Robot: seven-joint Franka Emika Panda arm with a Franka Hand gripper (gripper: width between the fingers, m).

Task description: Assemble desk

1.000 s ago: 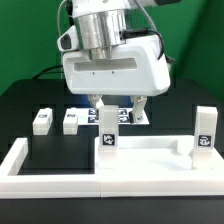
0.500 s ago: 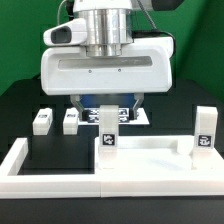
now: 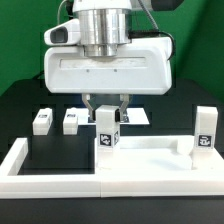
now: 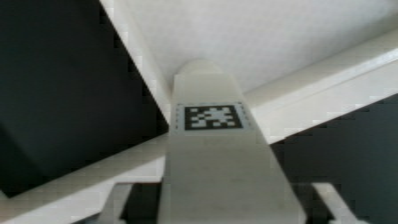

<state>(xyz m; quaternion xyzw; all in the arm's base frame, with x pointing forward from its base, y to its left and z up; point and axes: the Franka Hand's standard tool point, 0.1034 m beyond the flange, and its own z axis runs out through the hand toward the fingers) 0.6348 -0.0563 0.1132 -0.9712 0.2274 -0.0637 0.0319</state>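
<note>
One desk top (image 3: 150, 160) and four legs are in view. Two legs (image 3: 41, 121) (image 3: 71, 121) lie loose on the table at the exterior view's left, and two stand upright on the top: one (image 3: 205, 130) at the right, one (image 3: 107, 138) under the arm. The gripper (image 3: 107, 112) points straight down, its fingers (image 3: 92, 103) narrowly straddling that leg's upper end. They grip it.

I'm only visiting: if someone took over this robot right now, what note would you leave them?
Hand: fingers sit either side of the middle leg; gripping it.
Desk top carries two upright legs: the middle leg and the right leg.
Two loose legs lie at the exterior view's left.
Left: mount those two. Whether the standing ones are tight is unclear.
</note>
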